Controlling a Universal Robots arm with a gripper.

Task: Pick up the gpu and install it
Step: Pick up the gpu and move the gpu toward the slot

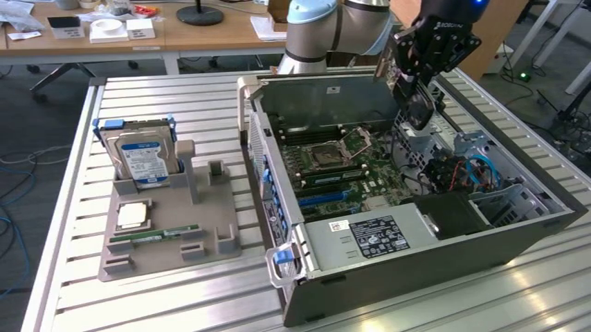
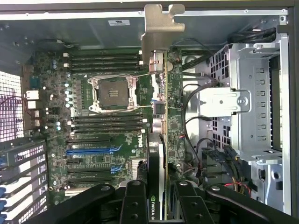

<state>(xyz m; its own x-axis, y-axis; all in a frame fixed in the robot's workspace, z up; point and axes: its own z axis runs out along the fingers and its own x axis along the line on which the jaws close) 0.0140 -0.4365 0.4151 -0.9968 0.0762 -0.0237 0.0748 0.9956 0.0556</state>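
**While the gpu (image 1: pixel 419 111) hangs in my claw (image 1: pixel 420 81)**

As the exterior view shows it, I am up at one o'clock, over the far corner of the open computer case (image 1: pixel 416 263). My fingers are clamped on the gpu. It hangs down from them as a thin dark card, on edge, and its lower end dips past the case's far rim. From the CPU socket (image 1: pixel 334 149) on the motherboard (image 1: pixel 356 181), the card is at about two o'clock. I cannot tell from here how far it stands off the board.

The case fills the middle of the view and runs out to four o'clock, with the labelled power supply (image 1: pixel 374 235) at its near end. A grey parts tray (image 1: pixel 171 252) sits at eight o'clock on the slatted metal table (image 1: pixel 166 297), just beside the case. A hard drive (image 1: pixel 143 162) stands upright at the tray's far end, at nine o'clock. A green memory stick (image 1: pixel 152 235) lies flat on the tray's near part.

In the wrist view my claw (image 2: pixel 161 198) is closed on the gpu (image 2: pixel 164 112), which I see edge-on. My black fingers (image 2: pixel 134 201) press on both its faces. Its silver bracket (image 2: pixel 161 32) is the end farthest from me. The motherboard (image 2: pixel 107 140) lies beyond the card, with the CPU socket (image 2: pixel 113 93) and the blue slots (image 2: pixel 93 150) on one side of it. The silver drive cage (image 2: pixel 252 102) is on the other side.
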